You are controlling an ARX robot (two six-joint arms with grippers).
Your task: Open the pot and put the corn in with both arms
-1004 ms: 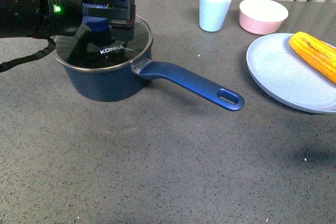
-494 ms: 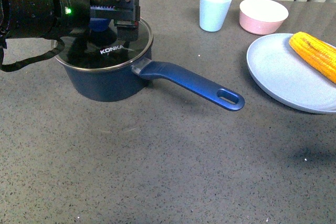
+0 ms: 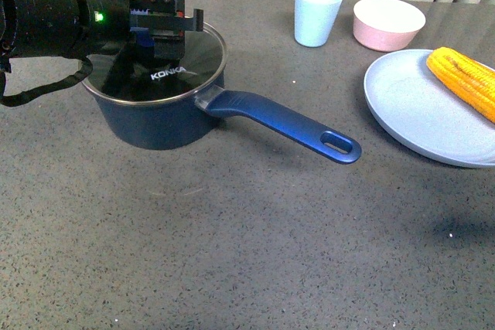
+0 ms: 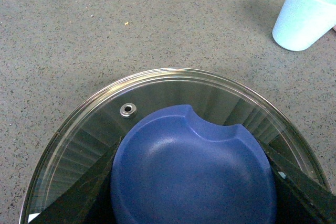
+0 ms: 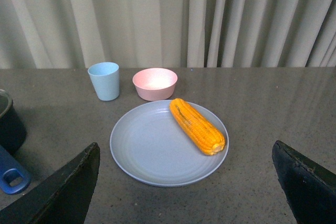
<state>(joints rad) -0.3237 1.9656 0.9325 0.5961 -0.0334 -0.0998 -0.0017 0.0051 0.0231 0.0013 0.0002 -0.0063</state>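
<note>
The opening of the pot (image 3: 158, 117) is only just under way. The left claw (image 3: 168, 25) is seen closed on the blue knob (image 4: 191, 177) of the glass lid (image 3: 197, 56), with a dark finger pressed against each side of the knob in the left wrist view. The lid is still on the pot directly beneath this claw, though it appears slightly tilted in the rim. The long blue handle (image 3: 282, 123) is pointed away from the claw, toward the robot's right.

The right claw (image 5: 185, 146) is held wide and empty. The corn cob (image 5: 197, 125) is found just ahead of it, lying untouched on the pale blue plate (image 5: 142, 150) and well apart from the left claw. A pale blue cup (image 3: 317, 13) and a pink bowl (image 3: 388, 23) are stood farther off on the desk (image 3: 247, 253), beyond the plate.

By this reading nothing has been completed. The lid remains to be lifted clear, and the cob remains to be picked up, carried over and dropped in.

Against the frame of half a second ago, the left claw is shown drawn a little closer around the knob. The lid, then flat, is now tipped, with its printed label skewed. The cob, plate, cup and bowl are unchanged.
</note>
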